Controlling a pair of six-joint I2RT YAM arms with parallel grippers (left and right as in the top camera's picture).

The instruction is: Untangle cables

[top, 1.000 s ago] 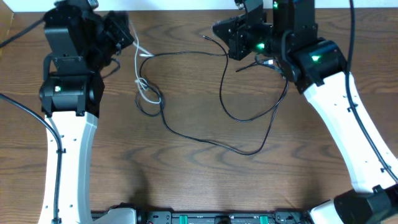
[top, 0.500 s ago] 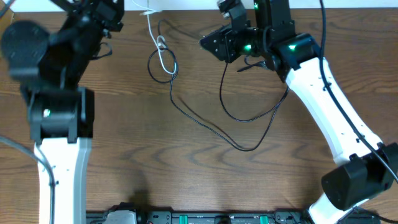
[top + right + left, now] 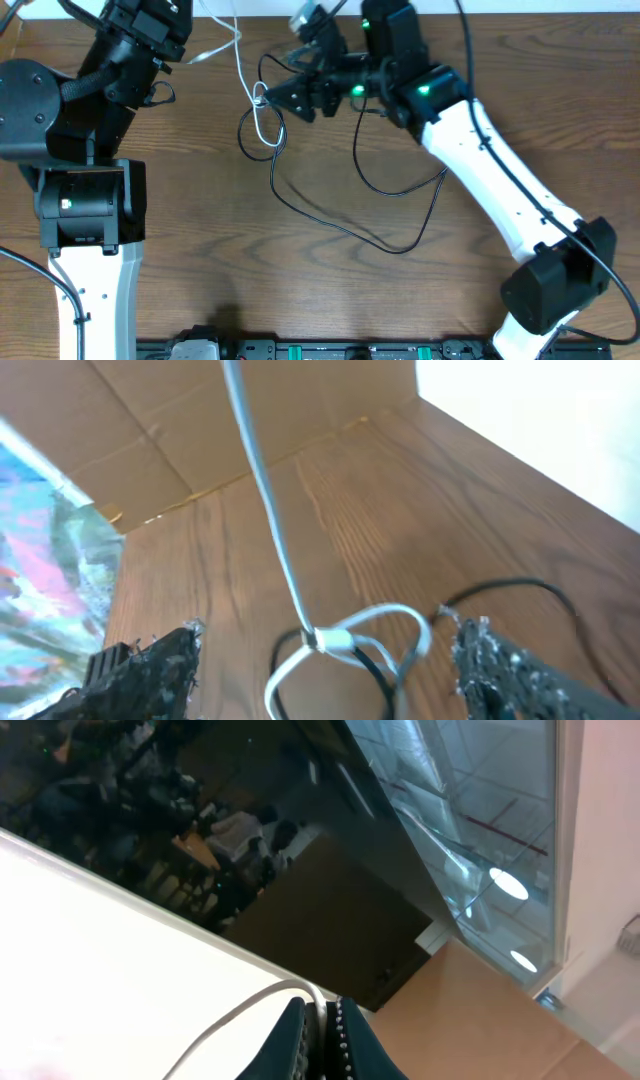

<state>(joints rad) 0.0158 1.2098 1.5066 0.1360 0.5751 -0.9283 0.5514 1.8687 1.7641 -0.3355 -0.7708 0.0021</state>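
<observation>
Two-handed: tensions thin white cord w/ clenched L gripper, poises released R gripper over knot w/ thin black cord for loosening.

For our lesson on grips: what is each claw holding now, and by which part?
The left claw is shut on the white cable, near one end. The right claw stands open astride that cable's knotted loop, holding nothing.

The left arm and right arm have white lower links and black joint housings. Each carries small green lights and thick black cables. The right gripper has black, rough-studded fingers.
</observation>
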